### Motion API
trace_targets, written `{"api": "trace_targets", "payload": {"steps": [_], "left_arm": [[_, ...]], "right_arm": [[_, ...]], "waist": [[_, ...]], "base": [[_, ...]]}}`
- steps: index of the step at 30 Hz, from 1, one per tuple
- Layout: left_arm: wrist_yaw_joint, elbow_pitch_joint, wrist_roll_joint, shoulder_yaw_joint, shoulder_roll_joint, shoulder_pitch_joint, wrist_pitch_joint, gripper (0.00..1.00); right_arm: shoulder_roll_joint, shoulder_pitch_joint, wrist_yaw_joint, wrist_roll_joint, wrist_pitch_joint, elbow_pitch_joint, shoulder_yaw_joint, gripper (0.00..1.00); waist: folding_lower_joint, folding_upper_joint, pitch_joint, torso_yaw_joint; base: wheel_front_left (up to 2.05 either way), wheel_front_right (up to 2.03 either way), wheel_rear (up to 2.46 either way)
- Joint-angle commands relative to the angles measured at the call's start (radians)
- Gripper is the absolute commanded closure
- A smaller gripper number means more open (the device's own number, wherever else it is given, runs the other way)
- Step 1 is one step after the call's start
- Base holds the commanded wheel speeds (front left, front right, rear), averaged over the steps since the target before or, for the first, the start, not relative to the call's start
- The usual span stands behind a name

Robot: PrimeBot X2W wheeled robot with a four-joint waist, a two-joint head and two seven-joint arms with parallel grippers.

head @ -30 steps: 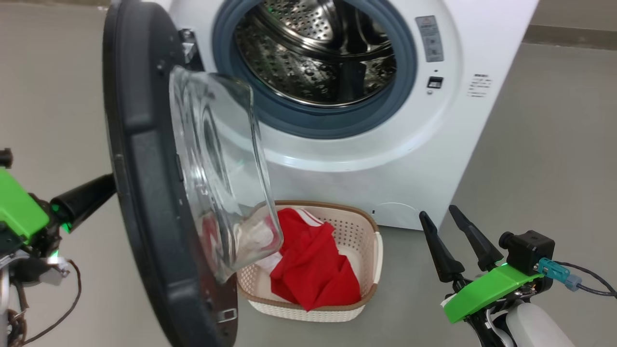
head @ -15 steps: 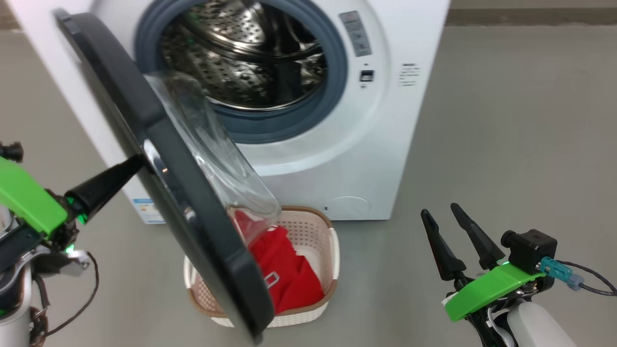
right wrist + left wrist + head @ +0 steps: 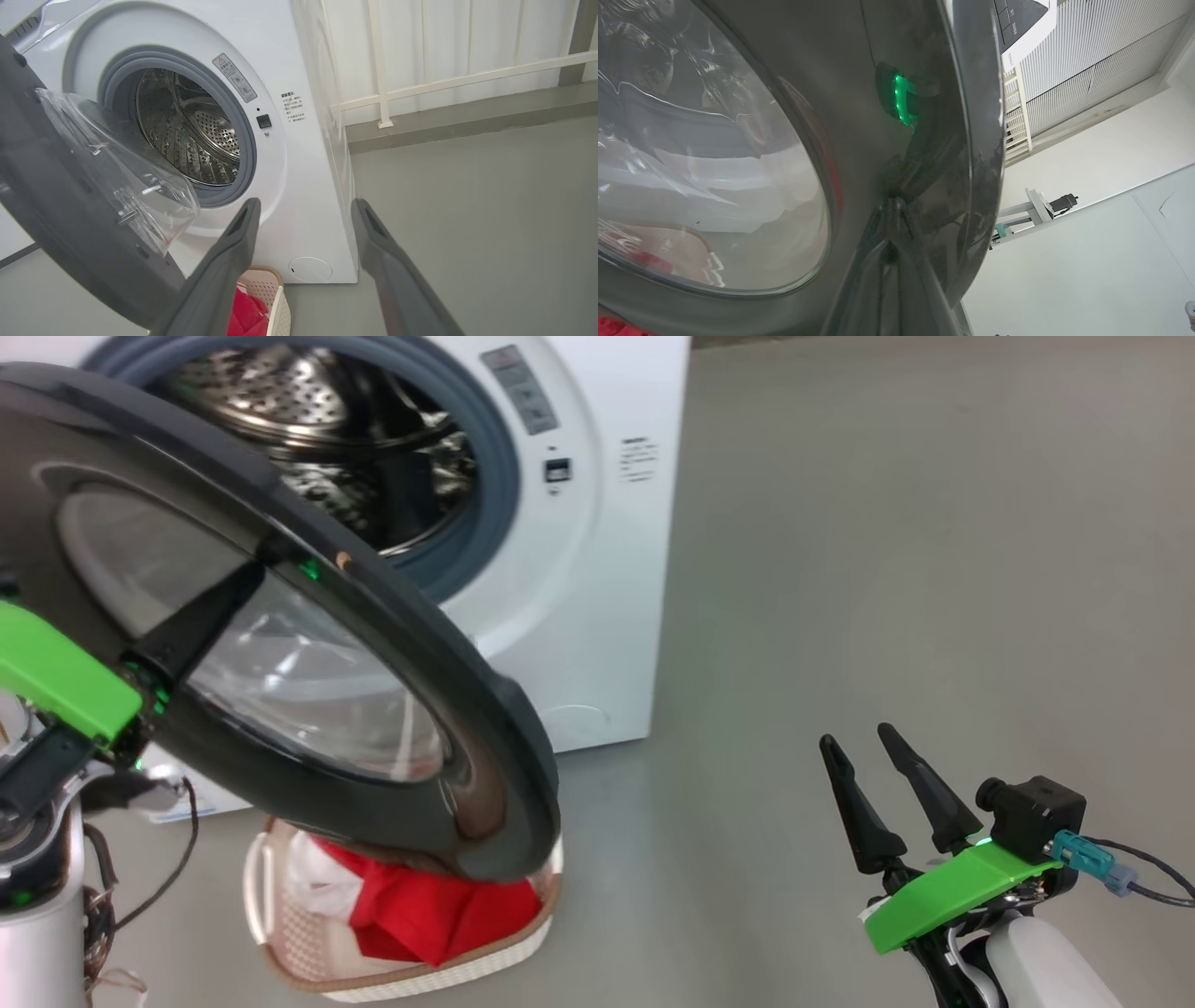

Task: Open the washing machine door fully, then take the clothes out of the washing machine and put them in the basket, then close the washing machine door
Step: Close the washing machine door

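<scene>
The washing machine door (image 3: 392, 644), glossy black with a clear glass bowl, stands half swung across the left of the head view, outer face toward me. My left gripper (image 3: 252, 574) is shut, its tip pressed against that face, as the left wrist view shows too at the door (image 3: 924, 116) and gripper (image 3: 892, 214). Behind it the white washing machine (image 3: 607, 569) shows a bare steel drum (image 3: 308, 429). Below the door sits the basket (image 3: 401, 980) with red clothes (image 3: 420, 910) inside. My right gripper (image 3: 854, 737) hangs open at the lower right, holding nothing.
Bare grey floor (image 3: 887, 523) stretches right of the machine. In the right wrist view a white railing (image 3: 420, 84) and a low step run behind the machine, and the basket (image 3: 281, 303) stands just in front of it.
The head camera has swung, shifting the scene left. The door has turned toward the machine, from edge-on to outer face showing, with the left gripper against it. The right gripper has moved sideways.
</scene>
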Motion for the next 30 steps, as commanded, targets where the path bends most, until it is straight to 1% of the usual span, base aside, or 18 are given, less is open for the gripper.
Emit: {"api": "trace_targets", "payload": {"steps": [1, 8, 14, 23, 30], "left_arm": [[-0.018, -0.011, 0.023, 0.031, 0.027, -0.064, -0.021, 1.0], [-0.037, 0.06, 0.065, 0.044, 0.039, -0.119, -0.079, 1.0], [-0.051, 0.111, 0.079, 0.064, 0.041, -0.155, -0.124, 1.0], [-0.055, 0.157, 0.086, 0.082, 0.033, -0.194, -0.166, 1.0], [-0.058, 0.172, 0.086, 0.082, 0.024, -0.202, -0.178, 1.0]], "right_arm": [[0.003, -0.029, 0.006, -0.005, -0.012, -0.027, 0.017, 0.0], [0.012, -0.039, 0.006, -0.007, -0.012, -0.035, 0.007, 0.0], [0.02, -0.043, 0.006, -0.008, -0.012, -0.04, 0.003, 0.0], [0.027, -0.048, 0.006, -0.011, -0.012, -0.045, -0.002, 0.0], [0.029, -0.046, 0.006, -0.015, -0.012, -0.044, -0.007, 0.0]], "waist": [[0.0, 0.0, 0.029, -0.062], [0.0, 0.0, 0.063, -0.131], [0.0, 0.0, 0.085, -0.171], [0.0, 0.0, 0.102, -0.194], [0.0, 0.0, 0.103, -0.192]], "base": [[0.0, 0.0, 0.0], [0.0, 0.0, 0.0], [0.0, 0.0, 0.0], [0.0, 0.0, 0.0], [0.0, 0.0, 0.0]]}}
